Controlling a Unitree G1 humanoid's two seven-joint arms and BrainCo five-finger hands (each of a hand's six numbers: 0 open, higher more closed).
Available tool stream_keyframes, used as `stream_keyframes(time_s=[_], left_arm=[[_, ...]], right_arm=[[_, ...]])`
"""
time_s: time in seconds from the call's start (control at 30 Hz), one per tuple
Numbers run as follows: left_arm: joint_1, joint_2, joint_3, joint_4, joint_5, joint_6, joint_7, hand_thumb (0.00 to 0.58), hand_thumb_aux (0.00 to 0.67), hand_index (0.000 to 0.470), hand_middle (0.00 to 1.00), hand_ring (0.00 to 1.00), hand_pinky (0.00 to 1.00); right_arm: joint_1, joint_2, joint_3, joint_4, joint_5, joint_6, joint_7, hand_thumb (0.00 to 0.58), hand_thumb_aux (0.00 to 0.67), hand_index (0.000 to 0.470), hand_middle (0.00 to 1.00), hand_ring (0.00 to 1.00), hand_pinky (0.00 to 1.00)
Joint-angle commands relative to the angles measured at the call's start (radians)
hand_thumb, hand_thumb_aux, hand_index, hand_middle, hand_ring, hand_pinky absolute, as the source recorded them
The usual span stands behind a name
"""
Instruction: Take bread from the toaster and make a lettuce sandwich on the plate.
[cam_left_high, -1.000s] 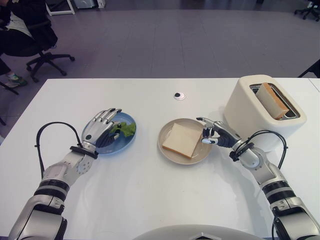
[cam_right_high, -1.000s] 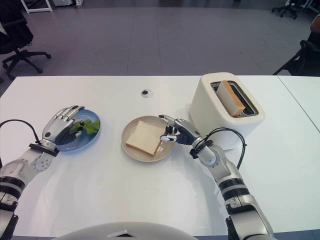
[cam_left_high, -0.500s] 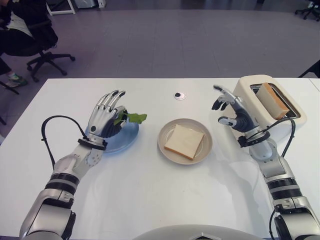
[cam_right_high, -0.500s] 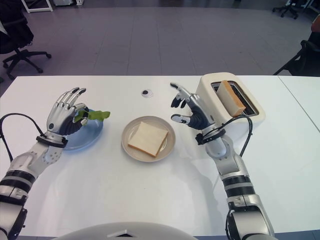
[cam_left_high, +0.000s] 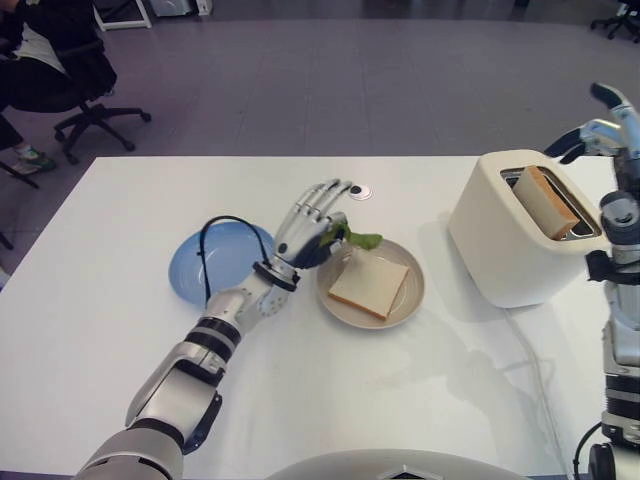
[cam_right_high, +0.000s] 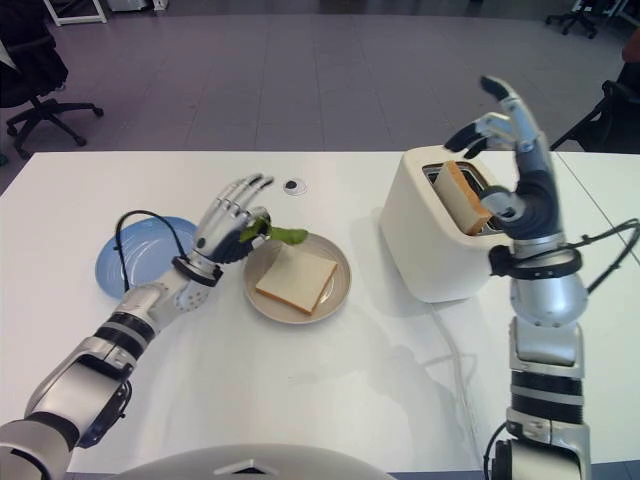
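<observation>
Lettuce (cam_right_high: 285, 237) in curled fingers (cam_right_high: 243, 192) of left hand (cam_right_high: 230, 225) over plate (cam_right_high: 341, 291); right hand (cam_right_high: 522, 185) fingers (cam_right_high: 508, 98) spread.

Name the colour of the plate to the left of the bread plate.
Light blue. The plate shows best in the left eye view.

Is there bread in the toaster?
Yes, in. A slice sticks up out of the toaster's slot, leaning, and the right hand near it holds nothing.

two bread slices (cam_left_high: 369, 284) (cam_left_high: 545, 200), two plates (cam_left_high: 412, 298) (cam_left_high: 185, 270), one toaster (cam_left_high: 500, 250), one lettuce leaf (cam_left_high: 362, 240)
</observation>
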Motion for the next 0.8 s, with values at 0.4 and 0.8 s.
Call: stream_keyframes(time_s=[0.4, 0.8], left_arm=[[0.119, -0.043, -0.099, -0.061, 0.006, -0.047, -0.054, 0.58, 0.67, 0.47, 0.0, 0.0, 0.0], [0.122, -0.009, -0.084, -0.065, 0.018, -0.006, -0.028, 0.0, 0.0, 0.0, 0.0, 0.0, 0.0]], right_arm=[[0.078, -0.184, -0.024, 0.242, -0.37, 0.125, -0.093, 0.0, 0.0, 0.0, 0.11, 0.11, 0.11], [0.093, -0.197, 0.097, 0.258, -0.402, 0.138, -0.05, 0.018, 0.011, 0.007, 0.0, 0.0, 0.0]])
